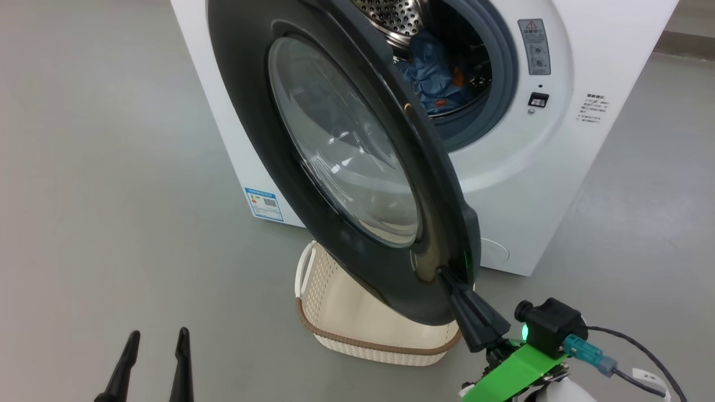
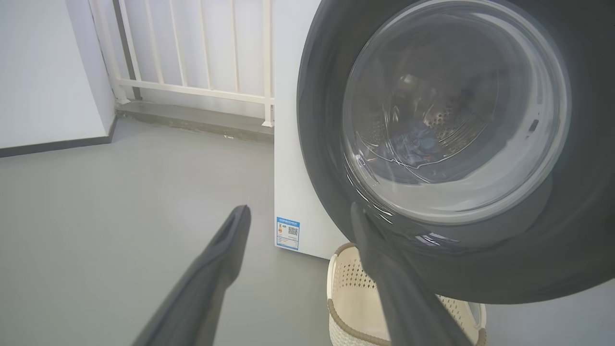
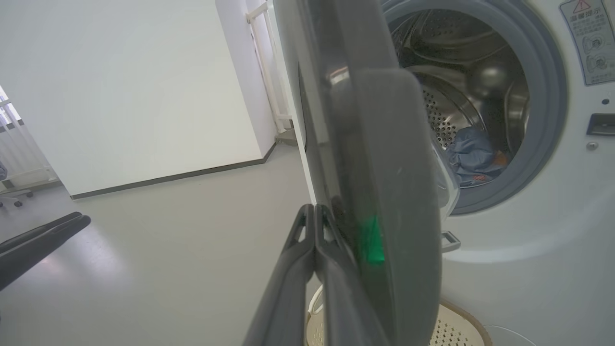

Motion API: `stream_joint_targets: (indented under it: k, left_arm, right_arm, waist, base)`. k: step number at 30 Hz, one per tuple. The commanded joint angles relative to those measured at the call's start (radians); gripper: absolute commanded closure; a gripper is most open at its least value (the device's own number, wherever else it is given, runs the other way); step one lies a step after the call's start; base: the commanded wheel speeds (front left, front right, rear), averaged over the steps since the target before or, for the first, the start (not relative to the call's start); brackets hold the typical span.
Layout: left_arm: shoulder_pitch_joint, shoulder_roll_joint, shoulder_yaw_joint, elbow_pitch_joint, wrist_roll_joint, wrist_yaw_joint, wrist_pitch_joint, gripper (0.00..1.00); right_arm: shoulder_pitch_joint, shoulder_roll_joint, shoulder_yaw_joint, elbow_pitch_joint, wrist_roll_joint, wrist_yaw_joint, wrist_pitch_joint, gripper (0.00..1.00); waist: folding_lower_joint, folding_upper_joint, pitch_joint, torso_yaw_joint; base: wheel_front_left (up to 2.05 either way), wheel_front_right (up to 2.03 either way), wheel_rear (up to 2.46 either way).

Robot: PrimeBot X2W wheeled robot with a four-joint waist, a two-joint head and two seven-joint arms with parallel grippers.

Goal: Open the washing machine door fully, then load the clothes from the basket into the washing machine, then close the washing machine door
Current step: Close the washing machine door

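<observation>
Washing machine (image 1: 558,184): white, boxy front-loader standing on a smooth grey floor (image 1: 100,195). Inside the opening are a perforated steel drum (image 1: 391,14) and a grey-blue rubber gasket (image 1: 503,72). A small blue label sticker (image 1: 263,204) sits low on its front.

Washing machine door (image 1: 246,111): round glossy black ring around a bulging clear glass bowl (image 2: 451,110). It is swung partway out from the front and hangs over the basket, hiding much of it.

Basket (image 1: 335,290): cream perforated plastic with a brown rim and a white side handle. It sits on the floor just before the machine; the part in view holds nothing.

Clothes (image 1: 430,78): crumpled blue fabric with an orange patch, lying low in the drum.

Right gripper (image 1: 444,274): reaches up from the lower right. Its fingers are pressed together, with the tips touching the door's outer face at the lower free edge.

Left gripper (image 1: 158,335): low at the left over bare floor, well apart from the door, with its fingers spread and holding nothing.
</observation>
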Motion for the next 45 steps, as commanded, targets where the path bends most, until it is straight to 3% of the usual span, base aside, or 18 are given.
stream_joint_targets:
  k: [1, 25, 45]
  left_arm:
    - [-0.043, 0.005, 0.029, -0.033, 0.003, 0.001, -0.006, 0.0]
    - [-0.118, -0.004, -0.018, -0.08, 0.001, 0.001, -0.006, 0.0]
    - [-0.233, -0.018, -0.069, -0.11, -0.017, 0.001, -0.006, 0.0]
  right_arm:
    - [-0.049, 0.003, -0.003, -0.017, 0.008, 0.0, -0.005, 1.0]
    - [-0.225, -0.011, -0.229, 0.039, -0.016, 0.0, -0.005, 1.0]
    - [-0.443, -0.06, -0.386, 0.115, -0.046, 0.0, -0.005, 1.0]
  waist:
    - [0.0, -0.0001, 0.003, -0.002]
    - [0.0, -0.0001, 0.123, -0.015]
    - [0.0, -0.0001, 0.275, 0.04]
  base:
    - [0.0, 0.0, 0.0]
    - [0.0, 0.0, 0.0]
    - [0.0, 0.0, 0.0]
